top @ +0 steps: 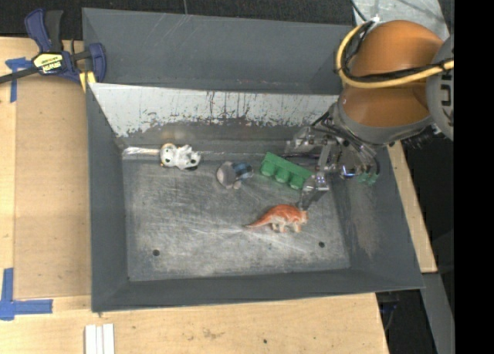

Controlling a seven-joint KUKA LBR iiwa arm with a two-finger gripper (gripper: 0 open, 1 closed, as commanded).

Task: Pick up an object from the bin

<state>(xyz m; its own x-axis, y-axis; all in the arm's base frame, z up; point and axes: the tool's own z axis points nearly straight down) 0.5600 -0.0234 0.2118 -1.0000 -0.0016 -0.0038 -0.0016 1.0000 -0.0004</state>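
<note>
My gripper (pixel 316 184) hangs low at the bin's right side, its metal fingers pointing down just above an orange toy dinosaur (pixel 281 219) that lies on the floor right of centre. A green ridged block (pixel 281 170) lies just left of the fingers, close to them. Nothing shows between the fingers.
A small grey and blue thing (pixel 231 174) lies left of the green block. A white toy figure (pixel 179 157) sits near the back left of the floor. The arm's orange cover hangs over the bin's right rim.
</note>
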